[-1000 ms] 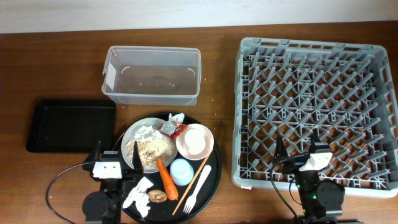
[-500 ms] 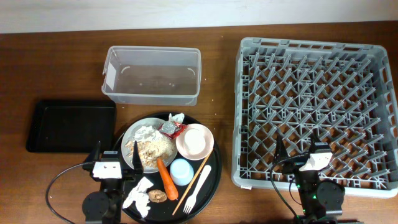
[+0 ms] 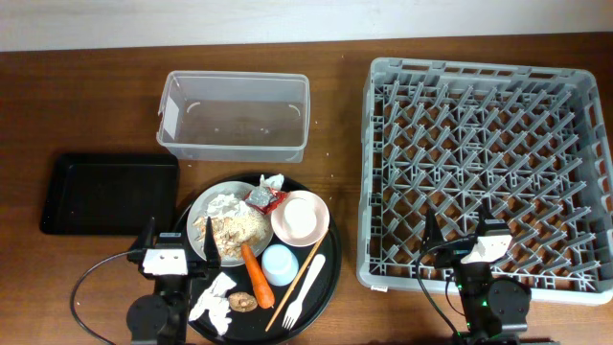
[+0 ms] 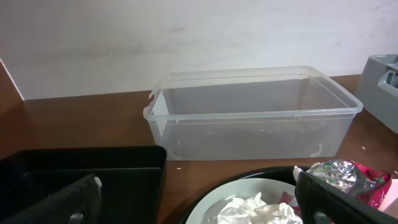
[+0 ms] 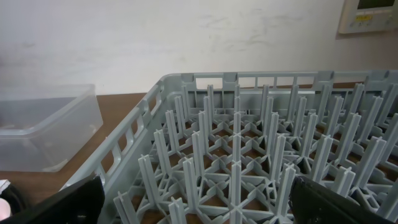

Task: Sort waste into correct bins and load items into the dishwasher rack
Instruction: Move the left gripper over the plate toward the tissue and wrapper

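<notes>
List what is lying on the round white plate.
On the white plate: a crumpled tissue and beige food scraps. The carrot overlaps its lower rim. Whatever lies beneath the scraps and tissue is covered.

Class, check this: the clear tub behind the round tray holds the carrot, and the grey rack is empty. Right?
No. The carrot lies on the round tray, not in the clear tub, as the overhead view shows. The grey rack is empty.

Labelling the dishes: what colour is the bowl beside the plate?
The bowl is pink; the overhead view shows it best.
</notes>
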Action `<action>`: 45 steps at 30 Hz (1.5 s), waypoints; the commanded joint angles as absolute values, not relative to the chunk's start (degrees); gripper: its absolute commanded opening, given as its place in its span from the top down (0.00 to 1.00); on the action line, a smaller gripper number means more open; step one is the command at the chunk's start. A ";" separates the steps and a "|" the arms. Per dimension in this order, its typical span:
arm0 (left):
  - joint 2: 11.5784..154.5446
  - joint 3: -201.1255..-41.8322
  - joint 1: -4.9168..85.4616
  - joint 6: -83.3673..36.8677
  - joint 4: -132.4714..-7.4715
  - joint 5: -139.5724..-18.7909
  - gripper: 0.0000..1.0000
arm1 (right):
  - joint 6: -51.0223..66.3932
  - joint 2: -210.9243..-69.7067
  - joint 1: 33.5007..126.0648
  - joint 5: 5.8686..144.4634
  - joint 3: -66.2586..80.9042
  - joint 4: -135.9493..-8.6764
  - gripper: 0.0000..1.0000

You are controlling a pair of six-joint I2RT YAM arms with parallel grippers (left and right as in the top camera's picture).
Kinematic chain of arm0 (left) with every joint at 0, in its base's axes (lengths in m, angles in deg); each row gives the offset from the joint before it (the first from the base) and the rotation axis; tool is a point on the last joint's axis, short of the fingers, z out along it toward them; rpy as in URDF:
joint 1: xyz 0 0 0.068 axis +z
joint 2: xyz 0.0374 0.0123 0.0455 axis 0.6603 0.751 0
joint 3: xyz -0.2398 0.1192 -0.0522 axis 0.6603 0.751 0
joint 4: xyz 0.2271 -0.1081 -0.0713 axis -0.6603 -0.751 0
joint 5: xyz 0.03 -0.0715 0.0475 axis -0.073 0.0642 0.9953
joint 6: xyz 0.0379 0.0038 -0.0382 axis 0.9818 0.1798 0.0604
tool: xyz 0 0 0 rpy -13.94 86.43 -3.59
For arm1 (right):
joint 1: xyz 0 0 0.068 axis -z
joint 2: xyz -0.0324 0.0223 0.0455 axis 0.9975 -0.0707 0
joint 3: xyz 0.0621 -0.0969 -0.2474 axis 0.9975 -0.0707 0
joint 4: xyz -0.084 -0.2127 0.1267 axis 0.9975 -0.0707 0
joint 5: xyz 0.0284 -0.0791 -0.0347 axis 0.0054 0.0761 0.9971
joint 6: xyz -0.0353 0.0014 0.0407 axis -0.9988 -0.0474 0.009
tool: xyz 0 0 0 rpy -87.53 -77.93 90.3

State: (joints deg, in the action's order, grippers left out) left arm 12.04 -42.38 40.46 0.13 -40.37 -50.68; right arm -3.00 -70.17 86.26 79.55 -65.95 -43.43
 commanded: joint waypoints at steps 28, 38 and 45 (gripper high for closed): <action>45.13 -80.72 40.59 -2.85 -74.44 -58.29 0.01 | -2.83 -104.24 85.89 76.12 -24.34 -81.61 0.02; 53.89 -88.87 40.59 -2.85 -82.40 -63.93 0.01 | -2.83 -124.79 85.91 70.74 -8.23 -99.75 0.01; 69.85 -93.33 40.59 -2.56 -76.74 -65.78 0.01 | -2.81 -124.94 85.89 70.74 -8.25 -100.26 0.02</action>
State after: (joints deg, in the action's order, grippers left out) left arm 61.89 -89.76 40.44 -2.47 -76.85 -64.30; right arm -2.96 -125.00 86.26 71.44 -9.58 -100.08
